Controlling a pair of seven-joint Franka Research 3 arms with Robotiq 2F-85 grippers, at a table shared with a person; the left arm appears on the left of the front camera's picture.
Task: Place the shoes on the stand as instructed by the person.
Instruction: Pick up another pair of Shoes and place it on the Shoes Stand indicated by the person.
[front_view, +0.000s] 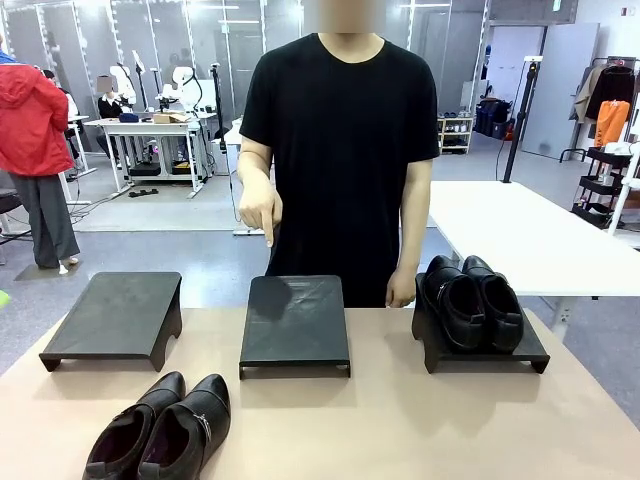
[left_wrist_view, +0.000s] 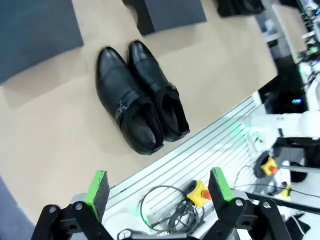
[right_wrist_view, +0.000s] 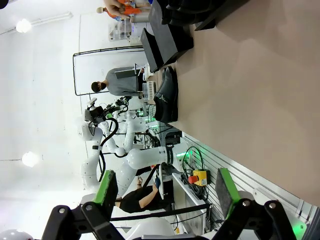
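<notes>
Buckled shoes (front_view: 160, 432) at near edge of table (front_view: 400, 430), touching. Left gripper (left_wrist_view: 160, 186), right gripper (right_wrist_view: 166, 189) wide, empty. Hand (front_view: 262, 212) points to middle stand (front_view: 295, 325); grasping one shoe may drag its mate.

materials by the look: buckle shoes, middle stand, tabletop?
Buckle shoes: probably polished black leather; glossy highlights on the toes, small metal-looking buckle. Middle stand: black, smooth, faint sheen; plastic or painted metal, cannot tell. Tabletop: matte tan, no grain visible; perhaps laminate or a cover.
</notes>
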